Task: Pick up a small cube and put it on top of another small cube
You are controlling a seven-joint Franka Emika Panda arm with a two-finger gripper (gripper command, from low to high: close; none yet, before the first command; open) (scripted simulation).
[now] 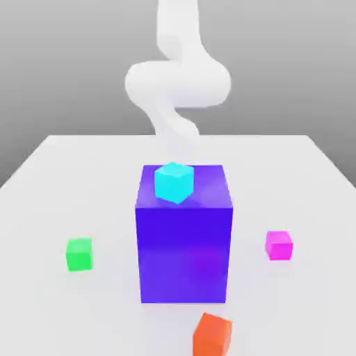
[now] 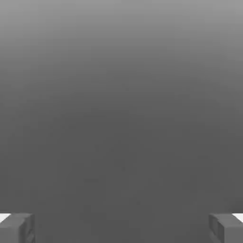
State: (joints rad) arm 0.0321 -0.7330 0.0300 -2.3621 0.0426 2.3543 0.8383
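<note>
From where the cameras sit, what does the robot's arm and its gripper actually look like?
The arm is plain white, smooth and rounded, built of thick tube-like segments that bulge at the joints. No cables or markings show on it. The gripper has two blocky grey fingers with squared ends and a little white at their outer edges.

The small magenta-pink cube [image 1: 279, 245] sits flat on the tabletop [image 1: 69, 181], at three o'clock of the big blue-purple block [image 1: 184, 236]. The small bright green cube [image 1: 79, 254] rests at nine o'clock, well apart.
</note>
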